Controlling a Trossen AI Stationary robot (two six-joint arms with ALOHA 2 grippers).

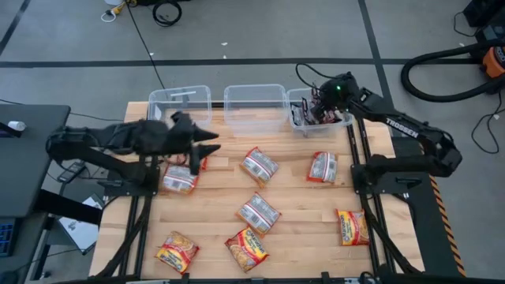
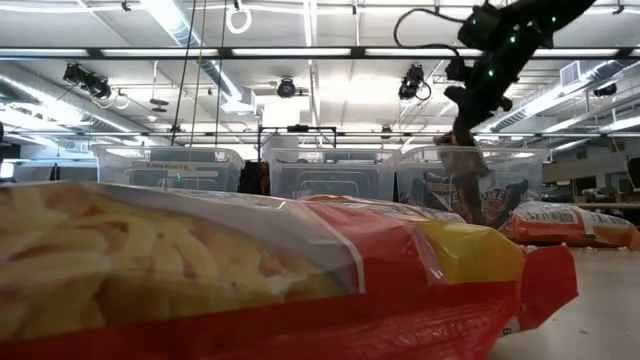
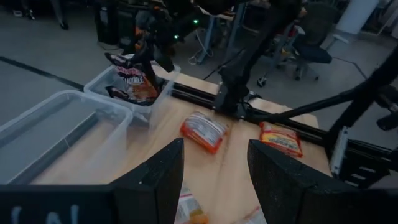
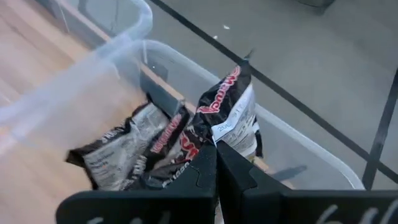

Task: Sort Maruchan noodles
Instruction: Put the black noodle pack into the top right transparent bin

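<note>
Several Maruchan noodles packets lie flat on the wooden table: red-and-silver ones [image 1: 259, 166] [image 1: 322, 167] [image 1: 258, 211] [image 1: 180, 180] and orange ones [image 1: 351, 226] [image 1: 247, 247] [image 1: 175, 251]. Dark packets [image 4: 124, 152] lie in the right clear bin [image 1: 298, 120] at the far edge. My right gripper [image 4: 216, 155] is over that bin, shut on another dark packet [image 4: 227, 118]. My left gripper [image 1: 209, 146] hovers open above the table's left part, near the left bin [image 1: 180, 99], with nothing between its fingers [image 3: 155, 180]. My right gripper pinches the dark packet by its near end [image 4: 208, 142] between its two fingers, which slant down over the right bin. The packet reaches beyond the fingertips into the bin, above the other dark packets. Whether its far end rests on them I cannot tell.
The middle clear bin [image 1: 254, 102] stands between the left and right bins along the far edge. An orange packet [image 2: 250, 270] lies right before the low camera and blocks much of that view. Bare wood shows between the scattered packets.
</note>
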